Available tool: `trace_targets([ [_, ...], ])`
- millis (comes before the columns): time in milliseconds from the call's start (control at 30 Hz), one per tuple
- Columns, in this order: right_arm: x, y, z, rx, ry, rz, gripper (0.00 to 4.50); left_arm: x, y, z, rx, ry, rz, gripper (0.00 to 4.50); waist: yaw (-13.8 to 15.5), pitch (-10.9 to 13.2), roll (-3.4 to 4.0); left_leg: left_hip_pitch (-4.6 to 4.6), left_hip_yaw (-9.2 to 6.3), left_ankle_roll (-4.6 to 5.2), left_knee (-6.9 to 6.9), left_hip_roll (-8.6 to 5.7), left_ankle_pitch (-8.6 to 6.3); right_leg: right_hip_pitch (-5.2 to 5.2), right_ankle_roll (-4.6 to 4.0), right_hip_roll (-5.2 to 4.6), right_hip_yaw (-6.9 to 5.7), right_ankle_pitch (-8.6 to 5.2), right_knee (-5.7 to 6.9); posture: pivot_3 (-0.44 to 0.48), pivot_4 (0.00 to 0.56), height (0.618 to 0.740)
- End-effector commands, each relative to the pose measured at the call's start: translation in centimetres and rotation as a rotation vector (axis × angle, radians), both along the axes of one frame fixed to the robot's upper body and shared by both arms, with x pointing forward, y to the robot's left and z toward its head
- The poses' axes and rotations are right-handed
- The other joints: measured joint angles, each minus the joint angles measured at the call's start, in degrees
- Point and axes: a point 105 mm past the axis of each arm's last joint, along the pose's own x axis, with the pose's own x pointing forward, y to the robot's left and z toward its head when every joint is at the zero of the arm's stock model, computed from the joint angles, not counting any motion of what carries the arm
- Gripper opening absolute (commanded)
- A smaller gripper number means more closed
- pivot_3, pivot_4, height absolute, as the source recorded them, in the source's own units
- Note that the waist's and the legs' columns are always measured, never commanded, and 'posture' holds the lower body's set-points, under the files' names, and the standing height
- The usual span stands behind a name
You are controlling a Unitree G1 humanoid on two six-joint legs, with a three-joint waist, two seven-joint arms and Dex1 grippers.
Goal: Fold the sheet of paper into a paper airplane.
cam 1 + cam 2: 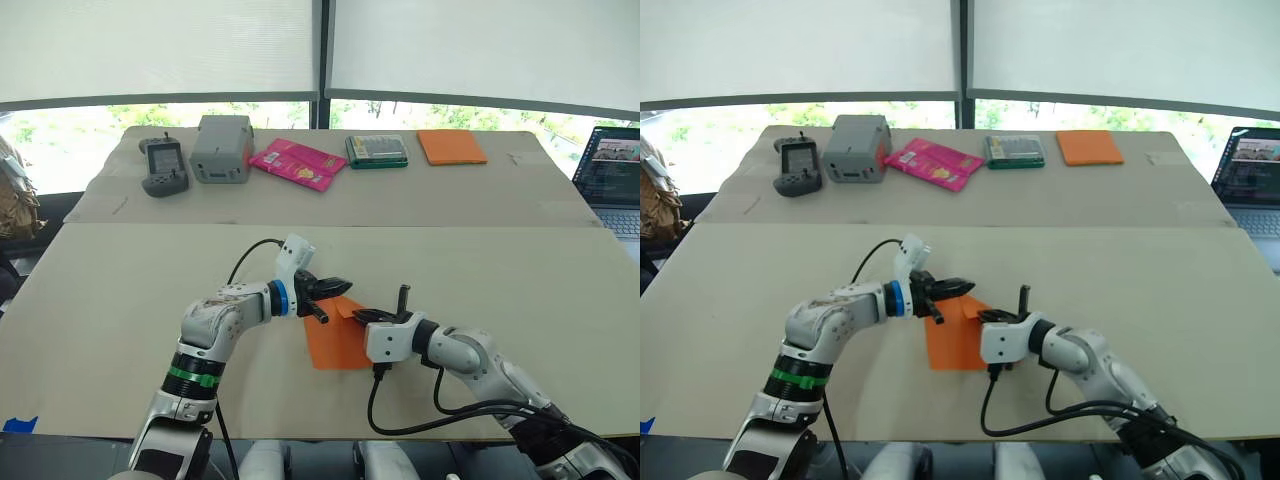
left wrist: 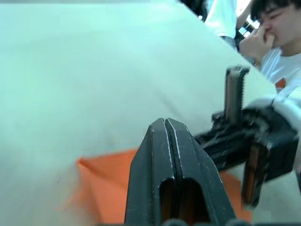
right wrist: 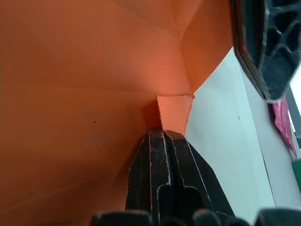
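Note:
The sheet of paper [image 1: 335, 350] is bright orange and lies creased on the tan table [image 1: 120, 300], close to the front edge. Its far right corner is bent up off the surface. My right gripper [image 1: 358, 316] comes in from the right and is shut on that raised edge. In the right wrist view a small folded flap [image 3: 174, 113] sits at the fingertips. My left gripper [image 1: 338, 289] is shut with nothing in it, and it hovers just above the paper's far corner, a short way from the right gripper.
Along the back of the table stand a handheld controller [image 1: 164, 167], a grey box [image 1: 221, 148], a pink packet [image 1: 297, 163], a green case [image 1: 377, 150] and a thick orange pad [image 1: 451, 146]. A laptop [image 1: 612, 175] sits at the right edge. A person [image 2: 277, 42] is beside the table.

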Motion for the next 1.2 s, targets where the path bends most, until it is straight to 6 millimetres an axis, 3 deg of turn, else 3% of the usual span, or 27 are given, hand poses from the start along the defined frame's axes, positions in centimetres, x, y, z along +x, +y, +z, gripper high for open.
trace_targets([
  [33, 0.0, -0.4, -0.5, -0.018, 0.009, -0.021, 0.05, 0.5, -0.6, -0.8, 0.087, -0.034, 0.009, 0.0, 0.08, 0.0, 0.0, 0.01, 0.0, 0.0, 0.0, 0.0, 0.0, 0.01, 0.0, 0.0, 0.0, 0.0, 0.01, 0.0, 0.15, 0.74],
  [233, -0.4, -0.6, -0.8, -0.021, 0.017, -0.025, 0.05, 1.5, -1.4, -3.2, 0.208, -0.043, 0.064, 0.0, 0.47, -0.01, -0.02, 0.14, 0.0, -0.01, 0.01, -0.03, 0.01, 0.19, 0.0, -0.01, 0.01, 0.0, -0.03, 0.0, 0.15, 0.74],
  [533, -0.3, -1.0, -0.5, -0.004, 0.016, -0.051, 0.05, 1.1, -1.8, -5.6, 0.321, -0.036, 0.029, 0.0, 0.48, -0.01, -0.02, 0.8, -0.03, 0.06, -0.07, -0.05, -0.04, 1.01, 0.11, -0.02, -0.02, -0.06, -0.34, 0.0, 0.15, 0.74],
  [700, -0.6, -1.5, 1.0, 0.037, 0.025, -0.062, 1.6, 1.4, -1.0, -5.8, 0.336, -0.033, 0.038, 0.0, 0.34, -0.02, -0.02, 0.85, -0.03, 0.06, -0.07, -0.05, -0.04, 1.07, 0.11, -0.01, -0.01, -0.06, -0.37, 0.0, 0.15, 0.74],
  [900, -0.2, -3.1, 4.1, 0.046, -0.065, -0.101, 3.66, 1.9, -0.3, -5.6, 0.332, -0.037, 0.062, 0.0, 0.23, -0.02, -0.02, 0.88, -0.03, 0.06, -0.07, -0.04, -0.04, 1.08, 0.12, 0.0, -0.01, -0.07, -0.35, 0.0, 0.15, 0.74],
  [967, 0.3, -3.6, 5.5, 0.107, -0.079, -0.13, 3.66, 2.1, -0.1, -5.6, 0.328, -0.036, 0.082, 0.0, 0.1, -0.02, -0.02, 0.89, -0.03, 0.06, -0.07, -0.03, -0.04, 1.08, 0.12, 0.01, 0.0, -0.07, -0.34, 0.0, 0.15, 0.74],
  [1033, 0.9, -3.7, 5.7, 0.139, -0.047, -0.153, 3.66, 2.1, 0.0, -5.6, 0.324, -0.035, 0.09, 0.0, -0.09, -0.02, -0.02, 0.9, -0.03, 0.06, -0.07, -0.02, -0.04, 1.08, 0.12, 0.03, 0.0, -0.07, -0.33, 0.0, 0.15, 0.74],
  [1200, 1.9, -2.9, 4.2, 0.181, 0.04, -0.202, 2.03, 2.1, -0.1, -5.5, 0.318, -0.037, 0.093, 0.0, 0.02, -0.01, -0.02, 0.91, -0.04, 0.06, -0.08, -0.01, -0.04, 1.07, 0.11, 0.04, 0.01, -0.07, -0.31, 0.0, 0.15, 0.74],
])
